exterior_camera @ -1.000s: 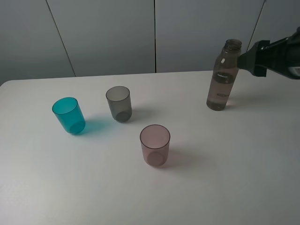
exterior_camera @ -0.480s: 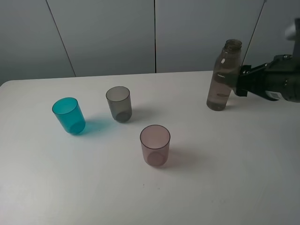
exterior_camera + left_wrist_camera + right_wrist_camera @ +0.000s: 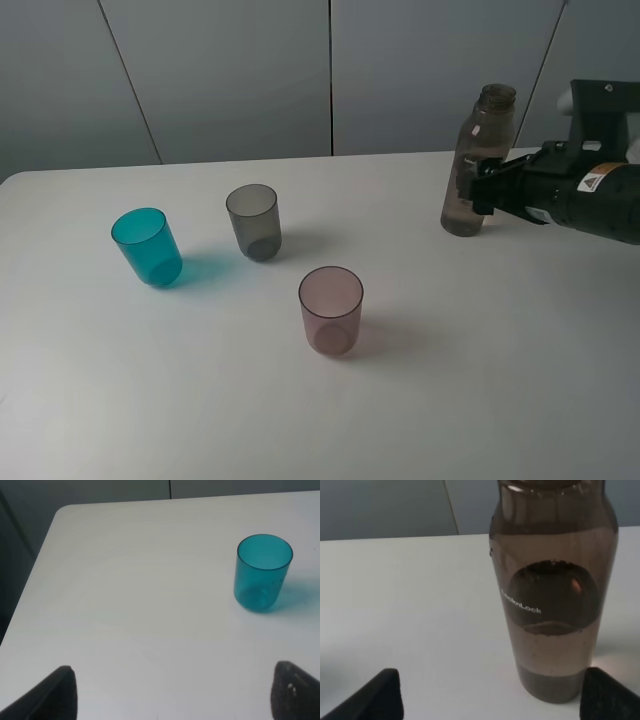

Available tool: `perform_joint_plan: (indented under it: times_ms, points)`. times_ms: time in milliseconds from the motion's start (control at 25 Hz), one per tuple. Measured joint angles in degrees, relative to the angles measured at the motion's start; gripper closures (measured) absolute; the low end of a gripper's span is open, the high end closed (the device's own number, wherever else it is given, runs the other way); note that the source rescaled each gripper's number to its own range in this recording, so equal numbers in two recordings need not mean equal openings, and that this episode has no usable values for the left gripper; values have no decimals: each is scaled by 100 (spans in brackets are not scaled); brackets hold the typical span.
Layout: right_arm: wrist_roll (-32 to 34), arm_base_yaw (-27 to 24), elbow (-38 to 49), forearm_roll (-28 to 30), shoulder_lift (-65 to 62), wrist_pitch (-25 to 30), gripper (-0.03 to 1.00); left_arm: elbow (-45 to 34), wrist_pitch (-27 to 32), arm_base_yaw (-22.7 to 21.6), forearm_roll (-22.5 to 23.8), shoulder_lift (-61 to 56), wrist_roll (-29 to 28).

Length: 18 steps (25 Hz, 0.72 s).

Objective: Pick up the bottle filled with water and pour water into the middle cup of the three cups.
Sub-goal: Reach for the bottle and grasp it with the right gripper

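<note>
The right gripper [image 3: 492,697] holds its jaws wide, the bottle [image 3: 552,605] between them, its neck cut off in the wrist view; contact is unclear. The grey cup [image 3: 253,221] sits well beyond them.

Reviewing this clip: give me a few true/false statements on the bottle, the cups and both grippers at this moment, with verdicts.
1. The bottle stands upright on the table. True.
2. The right gripper is shut on the bottle. False: its jaws are open, and the right wrist view shows a clear gap to the bottle.
3. The teal cup, the middle cup and the pink cup all stand upright. True.
4. The bottle is capped. False: its neck is open.
5. The left gripper holds the teal cup. False: it is open and apart from that cup.
</note>
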<state>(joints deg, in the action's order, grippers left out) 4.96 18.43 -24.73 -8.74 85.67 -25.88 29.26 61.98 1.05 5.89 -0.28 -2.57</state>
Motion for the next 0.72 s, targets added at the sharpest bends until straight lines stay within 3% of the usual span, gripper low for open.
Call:
perform_joint_plan:
  times_ms: [320,720]
  points:
    - [-564,350,24,-800,899,-1358,69,0,0,0,0,0,0]
    - [-691,374,24,-989,1617,-2489,69,0,0,0,0,0,0]
